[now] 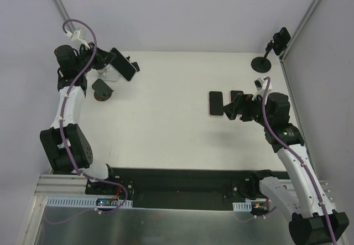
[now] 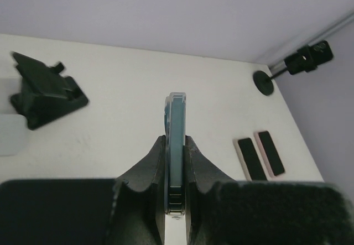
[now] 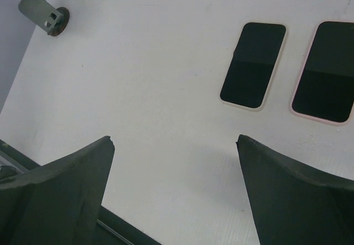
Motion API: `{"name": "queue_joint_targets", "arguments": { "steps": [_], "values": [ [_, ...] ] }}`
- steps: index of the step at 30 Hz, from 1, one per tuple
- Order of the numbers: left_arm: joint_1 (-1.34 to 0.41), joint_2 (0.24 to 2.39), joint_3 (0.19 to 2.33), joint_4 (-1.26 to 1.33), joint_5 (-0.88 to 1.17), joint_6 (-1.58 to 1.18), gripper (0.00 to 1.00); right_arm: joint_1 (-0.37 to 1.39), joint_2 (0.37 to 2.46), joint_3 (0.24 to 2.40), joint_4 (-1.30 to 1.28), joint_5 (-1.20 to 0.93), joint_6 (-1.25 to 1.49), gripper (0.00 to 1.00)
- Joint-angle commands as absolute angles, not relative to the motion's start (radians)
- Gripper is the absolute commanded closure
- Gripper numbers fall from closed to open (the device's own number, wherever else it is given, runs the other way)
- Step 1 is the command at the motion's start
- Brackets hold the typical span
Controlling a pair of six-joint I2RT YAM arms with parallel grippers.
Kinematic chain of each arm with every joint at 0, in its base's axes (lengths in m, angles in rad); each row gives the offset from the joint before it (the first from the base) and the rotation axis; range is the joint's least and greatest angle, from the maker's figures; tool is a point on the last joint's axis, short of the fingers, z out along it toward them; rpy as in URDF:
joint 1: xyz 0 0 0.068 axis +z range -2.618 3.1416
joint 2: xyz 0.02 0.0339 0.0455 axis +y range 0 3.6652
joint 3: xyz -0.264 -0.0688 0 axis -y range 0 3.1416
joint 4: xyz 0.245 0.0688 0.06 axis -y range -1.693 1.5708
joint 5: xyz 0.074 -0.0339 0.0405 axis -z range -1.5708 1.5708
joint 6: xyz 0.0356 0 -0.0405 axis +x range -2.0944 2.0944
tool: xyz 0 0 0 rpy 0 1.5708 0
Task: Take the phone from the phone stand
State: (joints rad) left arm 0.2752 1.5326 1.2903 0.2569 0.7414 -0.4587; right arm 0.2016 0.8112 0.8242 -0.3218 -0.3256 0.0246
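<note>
Top external view shows the white table (image 1: pixel 166 123), with the left gripper (image 1: pixel 114 61) at its far left corner clamped on the phone (image 2: pixel 176 140). The phone is held edge-on above the surface, clear of the black phone stand (image 2: pixel 47 93) nearby. The right gripper (image 3: pixel 174 140) hovers with its fingers spread wide and empty near a white-cased phone (image 3: pixel 253 65) and a pink-cased phone (image 3: pixel 323 71), which lie flat side by side.
</note>
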Motion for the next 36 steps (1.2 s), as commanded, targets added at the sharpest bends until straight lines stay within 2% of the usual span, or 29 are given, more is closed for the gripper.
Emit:
{"name": "queue_joint_targets", "arguments": {
  "steps": [1,12,19,24,31,36],
  "values": [
    [0.206,1.384,1.197,0.333,0.818,-0.577,1.0,0.202,0.784,0.802,-0.241,-0.426,0.081,0.04],
    [-0.076,1.149,0.965,0.334,0.743,-0.672,1.0,0.258,0.828,0.724,-0.045,-0.589,0.262,0.04],
    [-0.256,1.046,0.885,0.356,0.638,-0.739,1.0,0.357,0.912,0.683,0.208,-0.656,0.411,0.04],
    [-0.331,1.029,0.864,0.396,0.6,-0.797,1.0,0.425,0.98,0.663,0.398,-0.692,0.537,0.03],
    [-0.413,1.049,0.868,0.466,0.598,-0.865,1.0,0.486,1.063,0.67,0.526,-0.73,0.603,0.01],
    [-0.448,1.072,0.876,0.517,0.61,-0.894,1.0,0.512,1.118,0.676,0.627,-0.761,0.64,0.07]
  ]
}}
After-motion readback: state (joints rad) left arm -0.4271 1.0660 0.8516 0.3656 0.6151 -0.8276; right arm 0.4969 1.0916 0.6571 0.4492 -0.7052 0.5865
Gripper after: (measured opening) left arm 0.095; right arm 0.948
